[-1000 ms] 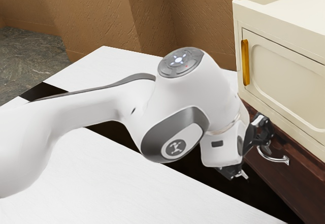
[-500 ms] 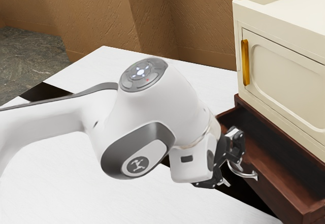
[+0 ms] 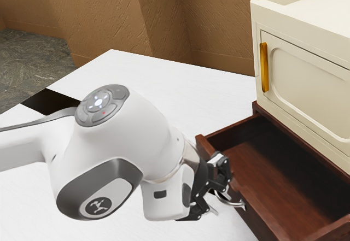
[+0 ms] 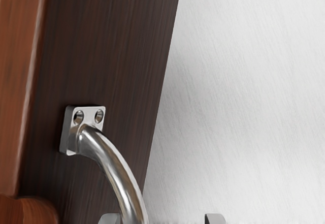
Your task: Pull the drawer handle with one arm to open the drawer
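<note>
Drawer, dark reddish-brown wood [image 3: 290,181], under a cream cabinet with an upright gold handle [image 3: 306,77]: flush a second ago, part-way out at the half-second, now further out, its interior exposed. Pull, curved silver metal [image 4: 114,168]: fixed to the drawer front, carried outward with it above the white counter [image 3: 175,88]. Hand, black, two-fingered [image 4: 162,219]: withdrawn along with the front; fingers wide, the pull between them, nearer one, not pinched. Assessment: hooking pull effective, opening well advanced; slipping off remains possible.
</note>
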Robot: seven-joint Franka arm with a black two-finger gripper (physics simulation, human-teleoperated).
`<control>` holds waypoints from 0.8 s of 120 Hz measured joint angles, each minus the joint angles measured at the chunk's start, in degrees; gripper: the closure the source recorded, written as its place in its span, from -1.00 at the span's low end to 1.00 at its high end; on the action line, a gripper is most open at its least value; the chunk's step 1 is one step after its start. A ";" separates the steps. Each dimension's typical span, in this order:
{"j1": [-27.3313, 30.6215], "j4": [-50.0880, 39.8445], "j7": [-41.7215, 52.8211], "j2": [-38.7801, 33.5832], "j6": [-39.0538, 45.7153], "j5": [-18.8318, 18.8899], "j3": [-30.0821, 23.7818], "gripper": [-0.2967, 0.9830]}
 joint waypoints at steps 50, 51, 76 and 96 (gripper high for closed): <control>-0.05 -6.99 -1.46 -7.54 0.37 -0.07 0.14 0.30; -0.05 -7.10 -1.48 -7.68 0.37 -0.08 0.14 0.30; -0.18 -8.80 -2.30 -9.92 0.53 0.04 0.14 0.44; -0.20 -8.80 -2.93 -9.99 0.89 0.22 0.15 0.56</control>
